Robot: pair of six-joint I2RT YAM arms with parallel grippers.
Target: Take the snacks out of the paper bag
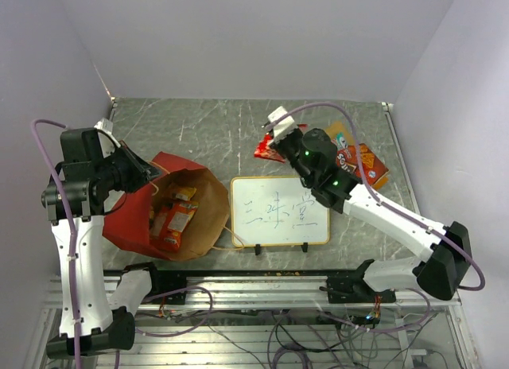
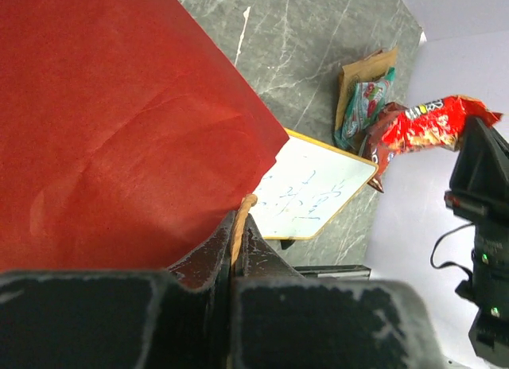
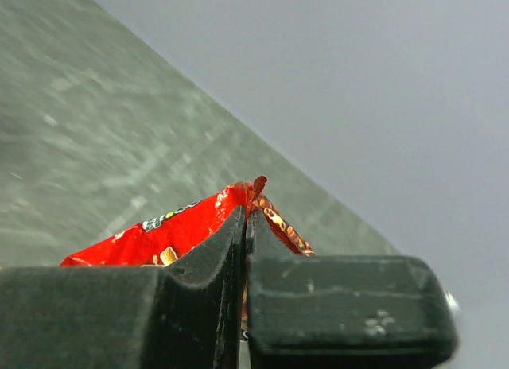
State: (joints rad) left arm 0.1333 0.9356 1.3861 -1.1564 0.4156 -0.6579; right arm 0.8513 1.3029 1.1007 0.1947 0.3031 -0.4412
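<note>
The paper bag (image 1: 143,226) lies open on the table's left, red outside (image 2: 111,122), brown inside. Orange and yellow snack packets (image 1: 172,219) lie inside it. My left gripper (image 1: 147,174) is shut on the bag's thin handle (image 2: 241,214) at its rim. My right gripper (image 1: 278,142) is shut on a red snack packet (image 1: 265,151) and holds it above the table behind the whiteboard; the packet also shows in the right wrist view (image 3: 171,234) and the left wrist view (image 2: 421,126). An orange bag and a teal packet (image 1: 359,160) lie at the back right.
A framed whiteboard (image 1: 280,210) with writing lies at the table's middle front. The table's right edge (image 1: 402,158) runs beside the packets laid out there. Walls close in the left, the back and the right.
</note>
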